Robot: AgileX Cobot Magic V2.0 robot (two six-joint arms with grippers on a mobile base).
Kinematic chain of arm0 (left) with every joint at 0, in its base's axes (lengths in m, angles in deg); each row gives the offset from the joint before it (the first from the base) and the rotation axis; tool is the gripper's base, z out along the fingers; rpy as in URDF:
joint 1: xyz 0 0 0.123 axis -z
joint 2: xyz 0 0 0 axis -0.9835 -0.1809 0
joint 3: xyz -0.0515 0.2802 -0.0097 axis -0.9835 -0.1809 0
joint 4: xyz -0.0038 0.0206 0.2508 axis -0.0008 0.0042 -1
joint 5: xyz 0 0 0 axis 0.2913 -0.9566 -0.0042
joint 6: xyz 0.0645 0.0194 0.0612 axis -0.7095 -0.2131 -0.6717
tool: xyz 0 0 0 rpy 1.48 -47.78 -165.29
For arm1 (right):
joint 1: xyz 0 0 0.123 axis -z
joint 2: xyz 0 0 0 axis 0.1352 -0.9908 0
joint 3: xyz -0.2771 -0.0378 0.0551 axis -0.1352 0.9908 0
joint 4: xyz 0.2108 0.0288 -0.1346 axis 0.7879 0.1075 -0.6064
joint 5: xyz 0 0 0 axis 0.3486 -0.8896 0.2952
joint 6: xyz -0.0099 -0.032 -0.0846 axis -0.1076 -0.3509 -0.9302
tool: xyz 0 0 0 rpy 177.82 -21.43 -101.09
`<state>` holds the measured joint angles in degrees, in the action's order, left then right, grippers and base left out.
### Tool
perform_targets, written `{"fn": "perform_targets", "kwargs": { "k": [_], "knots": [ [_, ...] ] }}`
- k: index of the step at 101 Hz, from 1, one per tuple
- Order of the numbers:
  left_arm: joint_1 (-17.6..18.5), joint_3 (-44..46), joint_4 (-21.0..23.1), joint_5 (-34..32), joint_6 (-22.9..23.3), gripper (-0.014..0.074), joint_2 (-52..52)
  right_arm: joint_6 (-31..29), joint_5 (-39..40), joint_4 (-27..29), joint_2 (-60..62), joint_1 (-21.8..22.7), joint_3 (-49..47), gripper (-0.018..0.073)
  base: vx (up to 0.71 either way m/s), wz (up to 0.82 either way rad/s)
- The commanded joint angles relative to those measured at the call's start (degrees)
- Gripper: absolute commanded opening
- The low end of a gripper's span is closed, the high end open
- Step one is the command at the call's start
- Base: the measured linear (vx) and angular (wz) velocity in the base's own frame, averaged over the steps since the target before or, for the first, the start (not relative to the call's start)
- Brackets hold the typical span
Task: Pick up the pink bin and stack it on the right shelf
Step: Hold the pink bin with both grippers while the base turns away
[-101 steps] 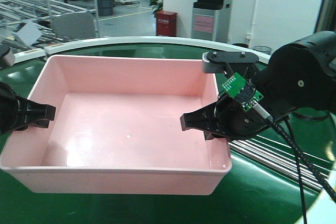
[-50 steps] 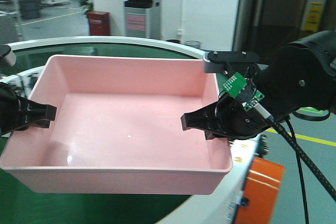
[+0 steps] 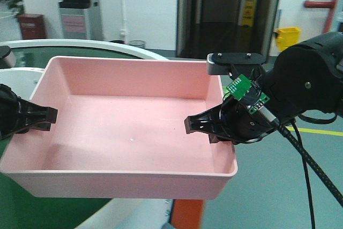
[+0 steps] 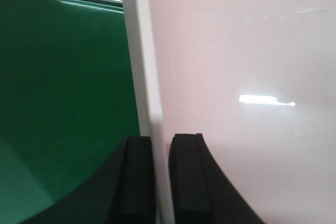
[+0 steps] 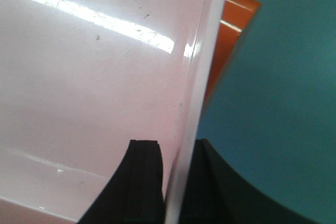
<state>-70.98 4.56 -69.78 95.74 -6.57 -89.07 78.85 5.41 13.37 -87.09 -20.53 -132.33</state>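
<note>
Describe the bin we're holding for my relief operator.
In the front view's centre, partly over the green curved conveyor belt, hangs a shallow rectangular pale-pink plastic tub, clamped by the left end effector and right end effector. It's the only pink, empty, handleless container.

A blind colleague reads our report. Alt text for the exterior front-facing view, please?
An empty pink bin is held up between two black grippers: the left gripper and the right gripper each clamp a side wall. Behind are a green conveyor belt and a dark doorway.
</note>
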Motion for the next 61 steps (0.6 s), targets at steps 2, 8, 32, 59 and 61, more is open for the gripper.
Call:
{"fn": "perform_targets", "kwargs": {
  "k": [2,8,32,59,61],
  "knots": [
    [0.06,1.88,1.62,-5.44,-0.54,-0.0005,2.16,-1.11,4.27,-1.77,2.84,0.39,-1.89,-0.0008,-0.08,-0.46],
    [0.06,1.88,1.62,-5.44,-0.54,-0.0005,2.16,-1.11,4.27,-1.77,2.84,0.39,-1.89,-0.0008,-0.08,-0.48],
    [0.06,1.88,1.62,-5.44,-0.54,-0.0005,2.16,-1.11,4.27,-1.77,2.84,0.39,-1.89,-0.0008,-0.05,-0.52],
    [0.06,1.88,1.62,-4.95,-0.54,-0.0005,2.16,-1.11,4.23,-1.77,2.84,0.39,-1.89,-0.0008,0.02,-0.64],
    [0.06,1.88,1.62,-4.95,-0.54,-0.0005,2.16,-1.11,4.23,-1.77,2.84,0.39,-1.89,-0.0008,0.08,-0.72]
  ]
}}
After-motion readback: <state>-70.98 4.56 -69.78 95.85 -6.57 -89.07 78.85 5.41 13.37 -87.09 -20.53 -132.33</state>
